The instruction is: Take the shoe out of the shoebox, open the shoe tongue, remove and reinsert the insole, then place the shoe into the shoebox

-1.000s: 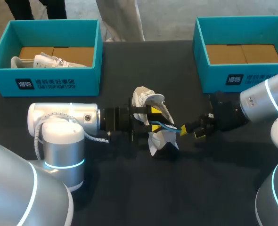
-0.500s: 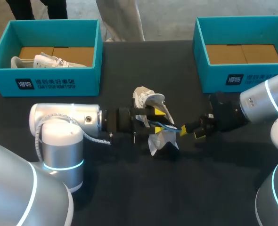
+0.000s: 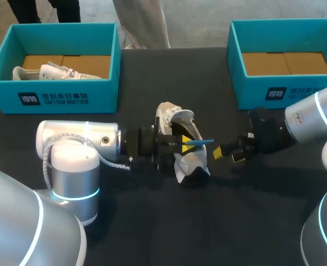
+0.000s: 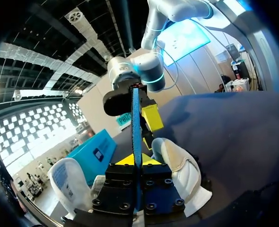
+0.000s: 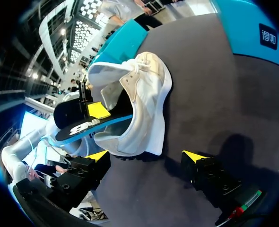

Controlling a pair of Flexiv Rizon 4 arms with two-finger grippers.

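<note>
Table point(image 3: 208, 233): black and cloth-covered; we see it bare along the lower edge of the head view.
Silver left arm point(image 3: 75, 149): ours, entering at the lower left and lying level toward the middle of the frame.
Left gripper point(image 3: 184, 141): just left of centre, pinched narrow on the insole; in the left wrist view we see its yellow tips point(image 4: 125, 161) pressed together with the insole's thin edge between them.
Thin blue-rimmed, dark-topped insole point(image 3: 199, 142): on edge, held at one end by the left gripper, pointing right across the centre above the shoe; its free end is near the right gripper but apart from it.
White lace-up shoe point(image 3: 190, 164): on the table at the centre of the head view, outside both boxes, directly under the left gripper; in the right wrist view we find it just ahead of the right gripper's fingers, with the insole beside its opening.
Right gripper point(image 3: 225, 155): right of centre, fingers spread wide, gripping nothing.
Teal cardboard left shoebox point(image 3: 69, 100): open-topped, upper left of the frame, well apart from the shoe; a second white shoe point(image 3: 47, 72) lies on its brown card floor point(image 3: 88, 64), along its front wall.
Teal cardboard right shoebox point(image 3: 252, 91): open-topped, upper right of the frame; we see its own brown card floor point(image 3: 285, 62).
</note>
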